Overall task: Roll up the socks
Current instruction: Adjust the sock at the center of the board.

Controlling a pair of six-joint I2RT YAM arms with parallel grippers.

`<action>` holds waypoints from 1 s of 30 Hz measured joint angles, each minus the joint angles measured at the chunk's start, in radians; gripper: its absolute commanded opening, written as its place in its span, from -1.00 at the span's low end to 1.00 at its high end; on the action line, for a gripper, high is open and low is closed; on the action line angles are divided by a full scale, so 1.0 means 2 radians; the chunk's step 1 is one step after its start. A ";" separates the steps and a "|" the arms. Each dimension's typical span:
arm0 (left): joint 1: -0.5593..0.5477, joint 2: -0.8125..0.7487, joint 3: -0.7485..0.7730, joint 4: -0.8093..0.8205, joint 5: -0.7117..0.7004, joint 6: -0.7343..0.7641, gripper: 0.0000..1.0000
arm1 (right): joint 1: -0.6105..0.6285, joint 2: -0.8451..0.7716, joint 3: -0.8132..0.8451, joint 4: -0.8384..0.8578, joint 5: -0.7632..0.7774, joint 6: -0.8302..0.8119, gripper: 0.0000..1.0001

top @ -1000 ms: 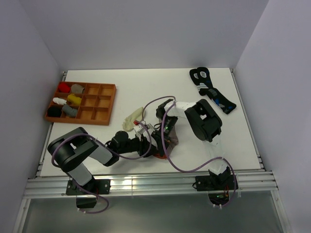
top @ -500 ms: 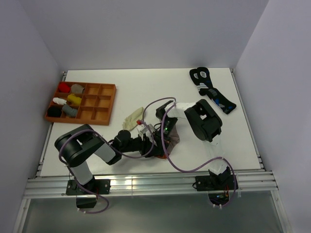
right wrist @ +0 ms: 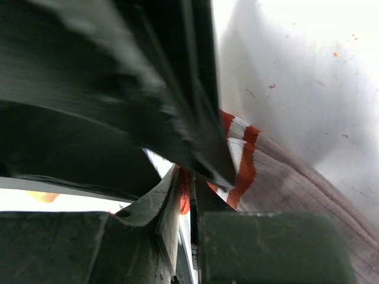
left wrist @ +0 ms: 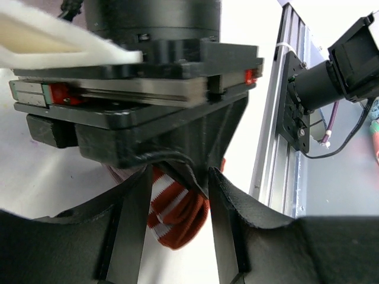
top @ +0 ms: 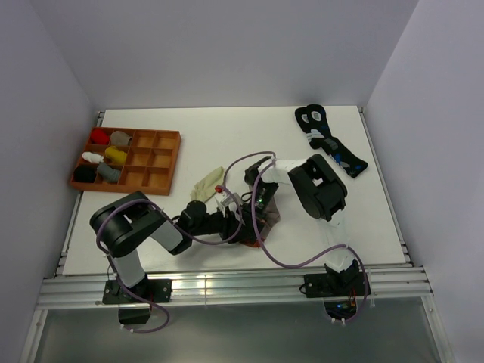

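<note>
Probably beginning the roll: pinching the striped cuff of the taupe sock (top: 269, 215), lying near-centre, in the right gripper (right wrist: 188, 177), fingers clamped on fabric; straddling it with the left gripper (left wrist: 177, 195), fingers apart. Leaving the cream sock (top: 204, 186) just left of the grippers. Next likely calling for turning the cuff over.

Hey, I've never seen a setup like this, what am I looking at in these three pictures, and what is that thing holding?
These are two robot arms bolted to a white table. The wide picture looks down from above; the two close-ups come from cameras on each wrist. Each arm ends in a two-finger pincer. The right pincer is shut on the red-and-white cuff of a taupe sock. The left pincer straddles that same cuff; whether it squeezes, I cannot tell. Beside them lies a cream sock. A wooden tray on the left holds small sock bundles, and black socks lie far right.
</note>
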 measured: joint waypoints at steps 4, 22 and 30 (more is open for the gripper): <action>0.000 0.008 0.005 0.004 0.001 0.000 -0.03 | 0.000 -0.008 0.000 -0.001 0.003 -0.006 -1.00; 0.005 0.007 0.003 0.011 0.025 0.002 -0.01 | -0.001 -0.026 -0.008 -0.002 0.007 -0.002 -1.00; 0.007 0.007 0.002 0.012 0.032 0.002 0.00 | -0.006 -0.033 -0.016 0.000 0.007 -0.001 -1.00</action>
